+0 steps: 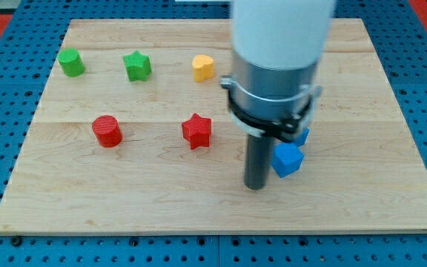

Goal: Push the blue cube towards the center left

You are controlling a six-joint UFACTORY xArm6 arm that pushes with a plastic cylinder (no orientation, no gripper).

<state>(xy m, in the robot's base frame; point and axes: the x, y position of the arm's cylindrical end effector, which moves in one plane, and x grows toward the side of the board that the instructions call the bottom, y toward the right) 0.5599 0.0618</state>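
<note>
The blue cube (288, 159) lies on the wooden board (124, 200), right of centre and low in the view. My tip (254, 185) rests on the board just to the cube's left, close to it or touching it. The arm's white and grey body hangs over the board's upper middle and hides what is behind it. A second blue block (302, 136) peeks out from behind the arm, just above the cube; its shape cannot be made out.
A green cylinder (71, 63), a green star (137, 66) and a yellow block (203, 67) line the view's top. A red cylinder (107, 131) and a red star (196, 131) sit at mid height on the left.
</note>
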